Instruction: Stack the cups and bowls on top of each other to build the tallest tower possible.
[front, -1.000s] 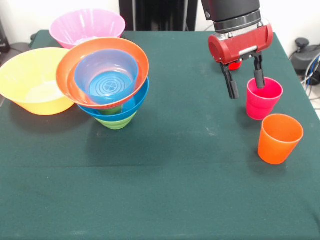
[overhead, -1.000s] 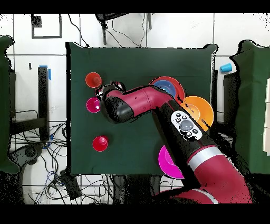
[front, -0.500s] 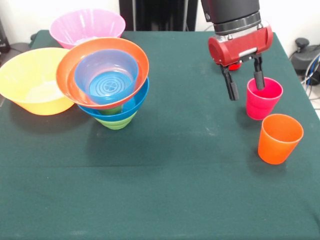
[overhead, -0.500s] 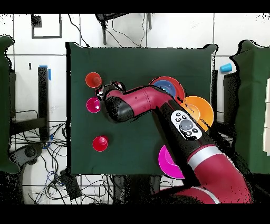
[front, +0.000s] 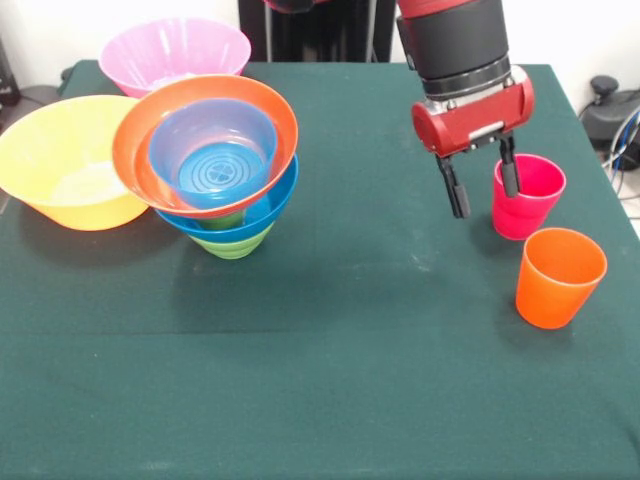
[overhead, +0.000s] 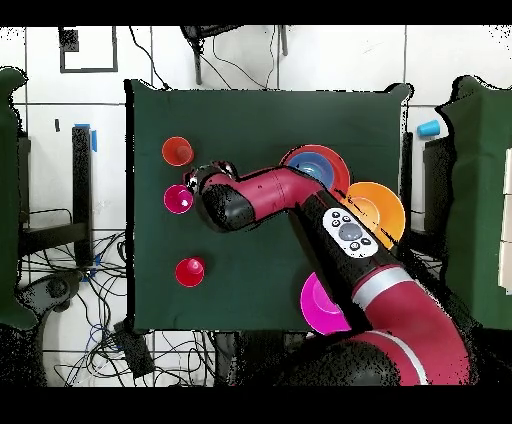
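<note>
My gripper (front: 484, 195) hangs open beside the magenta-pink cup (front: 528, 196). One finger (front: 510, 177) lies against the cup's left rim and the other stands clear to the left. The orange cup (front: 560, 277) stands upright just in front. The tower (front: 225, 160) is the small green bowl (front: 232, 244), the wide blue bowl (front: 273, 212), the orange-red bowl (front: 275, 108) and the small translucent blue bowl (front: 212, 150). From above, the arm (overhead: 260, 195) reaches to the magenta-pink cup (overhead: 178, 198), with the orange cup (overhead: 176, 151) and the red cup (overhead: 189, 271) on either side.
The big yellow-orange bowl (front: 30, 150) sits left of the tower and the big pink bowl (front: 130, 45) behind it. Overhead, the arm covers part of the tower (overhead: 318, 163), the yellow-orange bowl (overhead: 385, 205) and the pink bowl (overhead: 318, 305). Cables lie off the table's edges.
The gripper has come down a little and shifted slightly left beside the magenta-pink cup. The cups and bowls have not moved.
</note>
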